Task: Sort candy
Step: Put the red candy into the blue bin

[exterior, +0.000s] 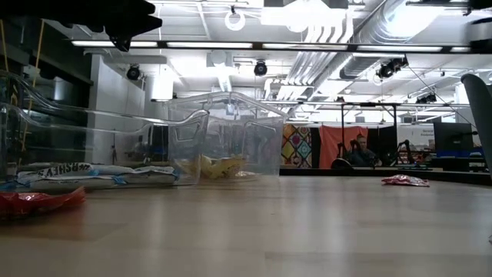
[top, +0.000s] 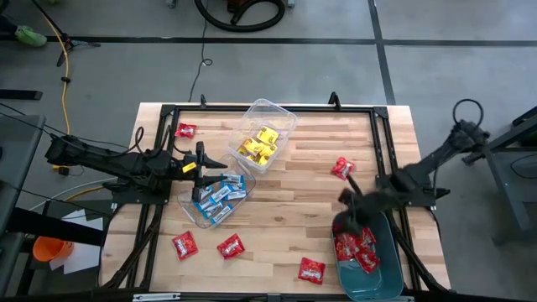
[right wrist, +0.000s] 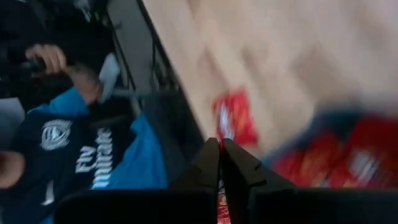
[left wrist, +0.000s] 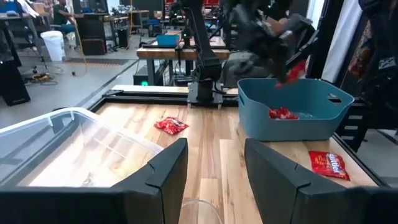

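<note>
My right gripper (top: 346, 198) hangs over the teal bin (top: 394, 273) at the table's front right corner, fingers pinched together. The wrist view shows a red packet between them, so I judge this red one is about to fall among the reds (top: 357, 247) already in the bin. My left gripper (top: 204, 164) waits near the left edge, over the tub of blue-and-white packets (top: 220, 195), jaws parted and empty. The yellow ones (top: 258, 144) sit in the second clear tub (top: 281, 113) toward the back edge.

Red candy is still loose: one (top: 341, 168) right of centre, one (top: 186, 130) near the back left corner, three along the front edge (top: 231, 246). Next I should open, lift clear of the bin wall and go for the nearest red, the one right of centre.
</note>
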Tool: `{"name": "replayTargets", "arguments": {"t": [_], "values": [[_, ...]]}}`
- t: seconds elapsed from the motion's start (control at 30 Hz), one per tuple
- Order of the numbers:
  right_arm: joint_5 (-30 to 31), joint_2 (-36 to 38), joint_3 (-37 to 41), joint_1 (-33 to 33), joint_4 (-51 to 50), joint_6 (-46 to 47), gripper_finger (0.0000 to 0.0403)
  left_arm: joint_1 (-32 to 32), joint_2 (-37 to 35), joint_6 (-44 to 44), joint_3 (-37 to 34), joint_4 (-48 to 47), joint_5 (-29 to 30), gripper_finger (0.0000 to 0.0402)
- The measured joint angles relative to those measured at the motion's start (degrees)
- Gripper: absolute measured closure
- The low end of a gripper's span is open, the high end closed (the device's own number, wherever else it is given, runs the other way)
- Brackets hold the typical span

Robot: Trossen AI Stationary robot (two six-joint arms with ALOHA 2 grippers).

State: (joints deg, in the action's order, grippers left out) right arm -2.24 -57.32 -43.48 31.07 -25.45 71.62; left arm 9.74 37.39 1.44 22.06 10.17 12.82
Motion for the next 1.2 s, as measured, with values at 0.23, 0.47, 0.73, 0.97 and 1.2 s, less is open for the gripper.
{"name": "replayTargets", "arguments": {"t": [0.23, 0.47, 0.73, 0.97, 1.2], "values": [[1.96, -5.26, 0.00, 11.93, 0.02, 21.57, 0.0402, -0.01, 0.00, 0.41, 0.00, 0.26, 0.00, 0.0253], [-1.51, -9.10, 0.00, 13.10, -1.34, 27.45, 0.0402, 0.01, 0.00, -0.51, 0.00, 0.44, 0.02, 0.0253], [0.04, -8.72, 0.00, 12.44, -1.91, 27.35, 0.0402, -0.01, 0.00, -1.69, 0.00, 0.46, 0.02, 0.0253], [1.70, -8.72, 0.00, 12.44, -2.36, 27.35, 0.0402, -0.01, 0.00, -1.69, 0.00, 0.46, 0.02, 0.0253], [5.22, -8.72, 0.00, 12.42, -3.02, 27.31, 0.0402, -0.01, 0.00, -1.69, 0.00, 0.46, 0.02, 0.0253]]}}
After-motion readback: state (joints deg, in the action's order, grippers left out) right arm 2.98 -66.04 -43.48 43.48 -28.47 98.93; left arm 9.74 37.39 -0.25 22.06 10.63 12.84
